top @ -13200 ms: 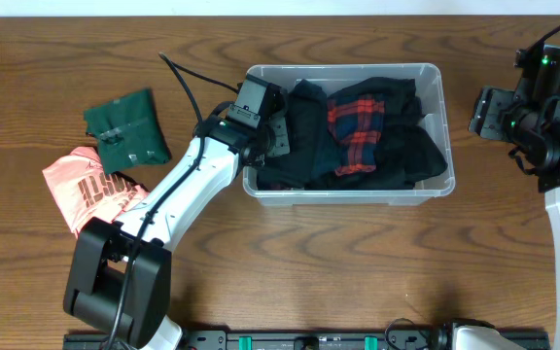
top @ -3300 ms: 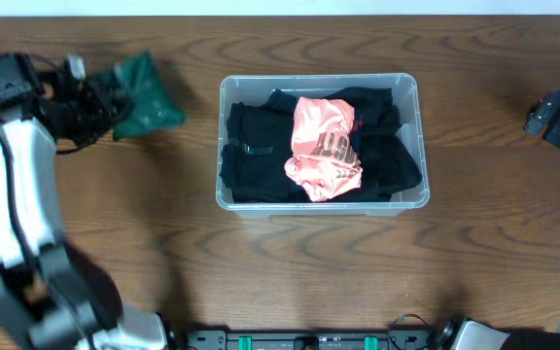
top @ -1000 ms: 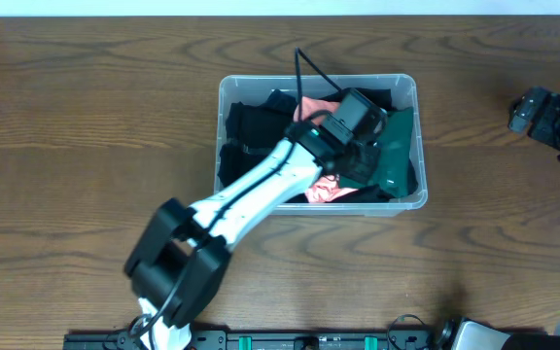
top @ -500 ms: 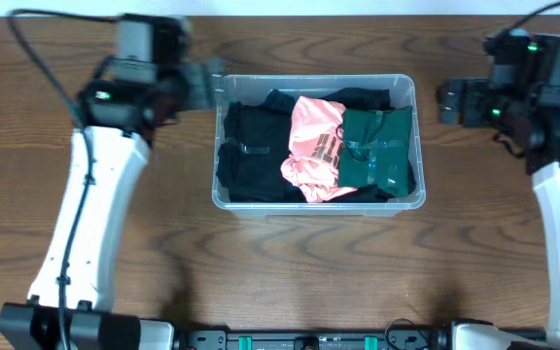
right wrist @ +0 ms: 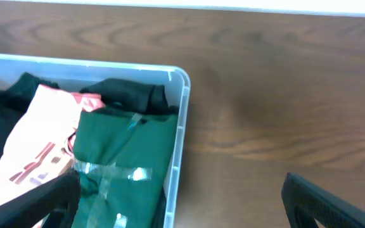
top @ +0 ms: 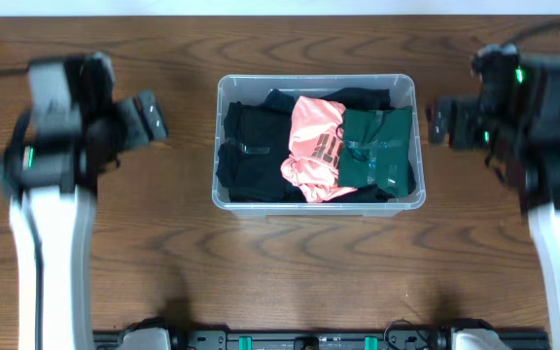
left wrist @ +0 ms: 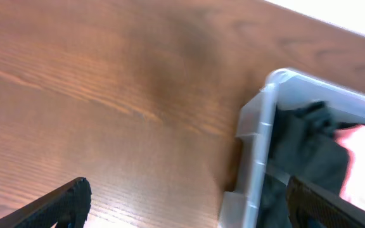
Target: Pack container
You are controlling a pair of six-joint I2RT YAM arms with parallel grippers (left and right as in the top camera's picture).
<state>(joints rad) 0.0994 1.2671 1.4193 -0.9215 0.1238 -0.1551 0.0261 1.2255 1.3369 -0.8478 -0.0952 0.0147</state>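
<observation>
Packing looks complete: clothes (top: 317, 146) inside container (top: 314, 80); left gripper (top: 147, 117) at 9 o'clock, right gripper (top: 442, 122) at 3, both spread empty.

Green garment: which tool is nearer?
Right. The right tool sits just outside the bin, by the wall nearest the green garment; the left tool is beyond the opposite wall.
</observation>
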